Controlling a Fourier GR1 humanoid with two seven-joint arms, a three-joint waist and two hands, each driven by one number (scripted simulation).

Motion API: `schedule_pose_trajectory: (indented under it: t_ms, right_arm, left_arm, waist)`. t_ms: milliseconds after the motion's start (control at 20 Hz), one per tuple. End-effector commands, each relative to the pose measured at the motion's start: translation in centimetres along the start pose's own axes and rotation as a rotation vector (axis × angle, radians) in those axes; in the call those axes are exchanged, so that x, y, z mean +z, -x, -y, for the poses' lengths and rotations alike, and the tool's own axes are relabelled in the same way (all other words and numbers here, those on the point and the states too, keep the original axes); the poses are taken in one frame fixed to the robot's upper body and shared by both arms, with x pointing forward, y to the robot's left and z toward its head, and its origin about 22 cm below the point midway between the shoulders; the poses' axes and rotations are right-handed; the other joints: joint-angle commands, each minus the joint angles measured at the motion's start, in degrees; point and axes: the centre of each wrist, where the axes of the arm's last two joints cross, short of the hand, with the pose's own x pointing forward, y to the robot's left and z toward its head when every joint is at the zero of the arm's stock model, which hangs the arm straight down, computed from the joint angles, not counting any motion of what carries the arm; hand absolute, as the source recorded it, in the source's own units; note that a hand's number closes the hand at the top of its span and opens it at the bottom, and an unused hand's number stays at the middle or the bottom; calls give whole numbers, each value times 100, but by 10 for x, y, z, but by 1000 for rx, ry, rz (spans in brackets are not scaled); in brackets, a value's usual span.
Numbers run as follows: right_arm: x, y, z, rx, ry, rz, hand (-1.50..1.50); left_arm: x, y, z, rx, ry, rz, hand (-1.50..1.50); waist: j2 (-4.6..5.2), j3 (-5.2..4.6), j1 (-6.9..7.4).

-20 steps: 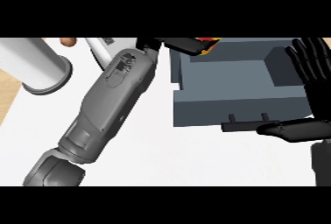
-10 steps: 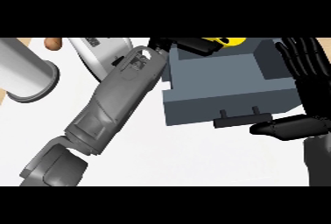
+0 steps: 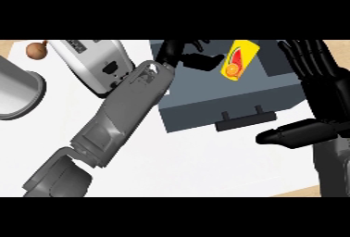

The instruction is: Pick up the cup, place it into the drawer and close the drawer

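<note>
Shifted since earlier: yellow cup (image 3: 237, 59) shows fuller, lying in the single grey drawer (image 3: 205, 109). Left to right: one steel cylinder (image 3: 17, 92), one brown object (image 3: 36, 49), one toaster-like appliance (image 3: 96, 62); left robot hand (image 3: 183, 52) curled beside cup, holding nothing; right robot hand (image 3: 315, 88) open.

The counter (image 3: 205, 162) is white, with a pale tan strip at its upper left and lower right edges. The drawer (image 3: 205, 109) at centre is slate grey with a darker grey handle (image 3: 242, 121). The cup (image 3: 237, 60) inside it is bright yellow with a red and orange mark. Both robot hands, left (image 3: 181, 51) and right (image 3: 318, 92), are black, on grey forearms. At upper left stand a silver-and-white toaster (image 3: 96, 62), a grey cylinder (image 3: 17, 95) and a small brown object (image 3: 35, 50).
</note>
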Motion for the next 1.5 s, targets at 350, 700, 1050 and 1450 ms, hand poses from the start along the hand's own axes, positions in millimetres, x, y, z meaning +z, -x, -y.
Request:
schedule_pose_trajectory:
  t_ms: [350, 700, 1050, 1450]
  right_arm:
    - [-17, 0, -43, -196, -419, 69, 150]
    - [6, 3, -33, 61, -700, -192, 150]
    - [23, 13, -34, 407, -645, -278, -150]
    - [33, 99, -52, 514, -655, -494, -150]
  left_arm:
    - [5, -2, 2, 279, -23, 153, -150]
    - [1, -10, -1, 337, -141, 216, -150]
    - [6, 7, -5, 392, -186, 191, -150]
    - [18, 33, -15, 454, -184, 219, -150]
  waist:
    - [41, -13, -136]
    - [-129, -16, 245]
    - [-186, -5, 741]
    - [-216, -9, 1193]
